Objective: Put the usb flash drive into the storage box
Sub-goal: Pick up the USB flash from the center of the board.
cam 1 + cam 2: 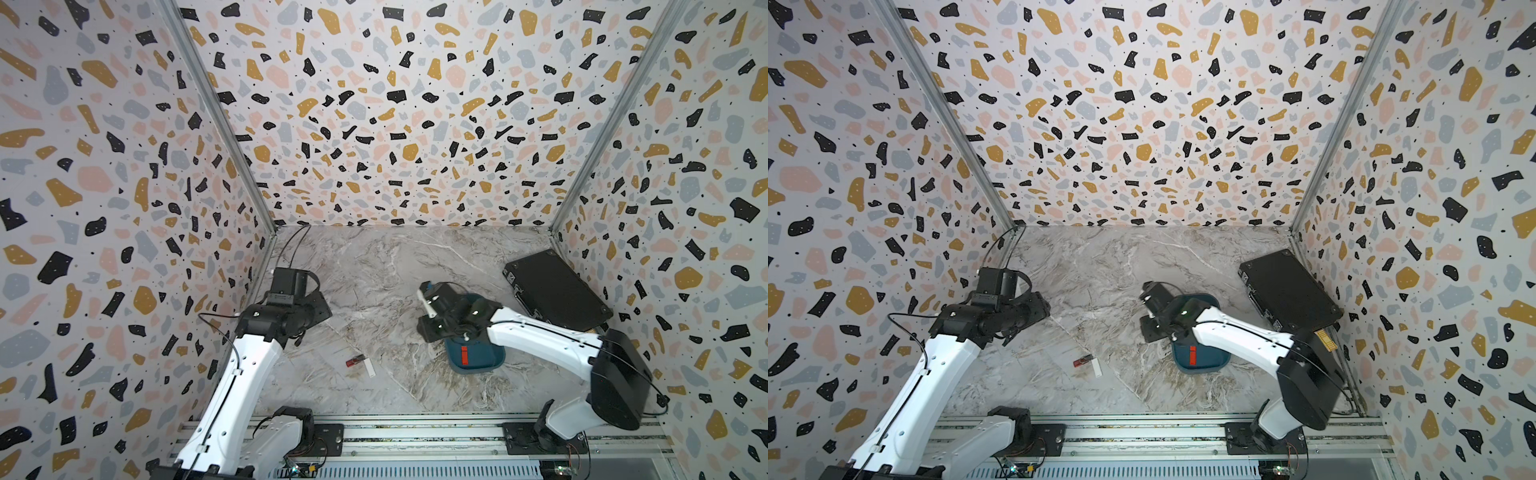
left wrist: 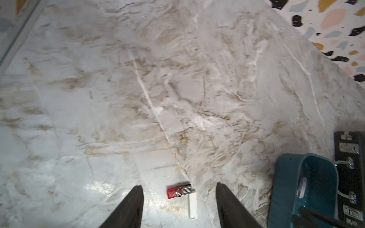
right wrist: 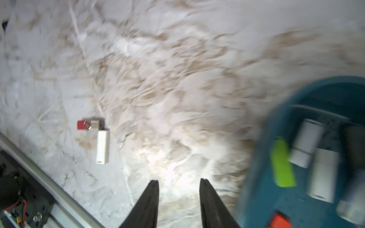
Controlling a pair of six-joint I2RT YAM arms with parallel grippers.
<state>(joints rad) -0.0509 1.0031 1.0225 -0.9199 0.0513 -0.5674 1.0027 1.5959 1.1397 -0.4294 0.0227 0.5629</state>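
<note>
A red usb flash drive (image 2: 179,192) with a metal swivel cap lies on the marble table, and in both top views it shows left of centre (image 1: 355,360) (image 1: 1082,361). A white stick drive (image 2: 193,206) lies touching its end. My left gripper (image 2: 179,186) hangs open above the table, with the red drive seen between its fingertips. The teal storage box (image 1: 478,368) sits to the right, partly under the right arm. My right gripper (image 3: 179,180) is open and empty beside the box rim (image 3: 256,158).
Inside the box lie a red-orange drive (image 1: 464,354), a green one (image 3: 282,165) and white ones (image 3: 306,146). A flat black case (image 1: 557,291) leans at the back right wall. A metal rail (image 1: 415,432) runs along the table's front edge. Patterned walls close three sides.
</note>
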